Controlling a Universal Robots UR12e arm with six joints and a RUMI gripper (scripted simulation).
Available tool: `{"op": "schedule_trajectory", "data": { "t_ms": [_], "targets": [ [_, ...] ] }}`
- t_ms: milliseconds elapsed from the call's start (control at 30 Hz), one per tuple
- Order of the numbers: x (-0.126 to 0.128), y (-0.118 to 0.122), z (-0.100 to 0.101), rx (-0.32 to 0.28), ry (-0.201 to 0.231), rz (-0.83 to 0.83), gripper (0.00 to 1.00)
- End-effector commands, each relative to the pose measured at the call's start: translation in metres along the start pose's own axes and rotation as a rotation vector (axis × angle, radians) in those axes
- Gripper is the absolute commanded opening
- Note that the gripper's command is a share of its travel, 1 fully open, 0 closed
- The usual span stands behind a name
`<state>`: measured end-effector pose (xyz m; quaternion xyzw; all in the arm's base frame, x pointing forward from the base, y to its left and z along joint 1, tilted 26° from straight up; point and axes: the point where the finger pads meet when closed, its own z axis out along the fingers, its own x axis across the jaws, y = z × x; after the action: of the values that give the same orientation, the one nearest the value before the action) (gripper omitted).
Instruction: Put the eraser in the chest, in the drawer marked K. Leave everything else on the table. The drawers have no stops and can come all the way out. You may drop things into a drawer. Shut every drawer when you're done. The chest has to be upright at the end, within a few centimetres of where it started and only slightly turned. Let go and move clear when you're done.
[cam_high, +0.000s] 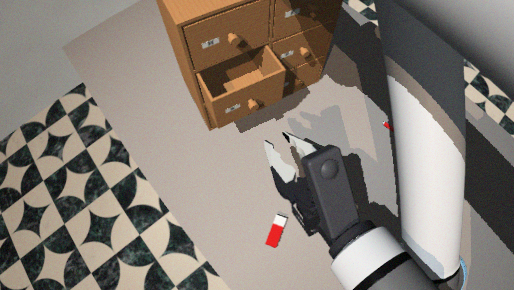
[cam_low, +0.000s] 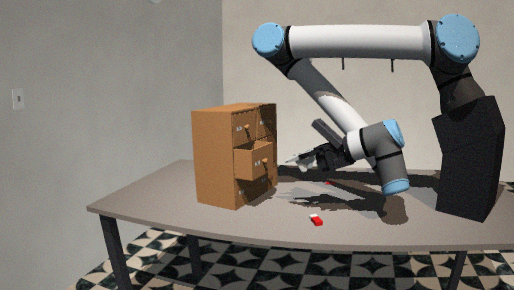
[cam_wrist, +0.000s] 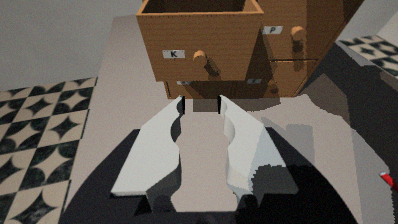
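Observation:
The wooden chest (cam_high: 220, 11) (cam_low: 215, 155) stands upright. Its drawer K (cam_high: 268, 96) (cam_low: 249, 168) (cam_wrist: 225, 40) is pulled partly out, with its round knob facing my gripper; no object shows in the visible part of its inside. The eraser (cam_high: 274, 235) (cam_low: 317, 220), a red block with a white end, lies on the table in front of the chest and is outside the wrist view. My gripper (cam_high: 277, 137) (cam_low: 294, 164) (cam_wrist: 201, 97) is partly open with nothing between its fingertips. It hangs above the table, in front of and clear of the knob.
The other visible drawers, including P (cam_wrist: 281, 45), look shut. A second small red and white thing (cam_high: 388, 125) (cam_low: 328, 183) (cam_wrist: 388, 179) lies farther right on the table (cam_high: 200, 175) (cam_low: 150, 200), partly hidden by the arm in the top view.

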<state>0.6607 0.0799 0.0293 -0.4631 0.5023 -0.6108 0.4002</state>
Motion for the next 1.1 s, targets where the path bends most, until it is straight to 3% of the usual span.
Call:
{"op": "schedule_trajectory", "data": {
  "t_ms": [0, 600, 867, 1067],
  "targets": [
    [0.000, -0.001, -0.014, 0.000, 0.000, 0.000, 0.20],
    [0.000, -0.002, -0.019, -0.015, 0.000, 0.001, 0.20],
    [0.000, -0.005, -0.023, -0.065, -0.001, 0.002, 0.20],
    [0.000, -0.009, -0.032, -0.157, -0.001, 0.001, 0.20]
  ]
}}
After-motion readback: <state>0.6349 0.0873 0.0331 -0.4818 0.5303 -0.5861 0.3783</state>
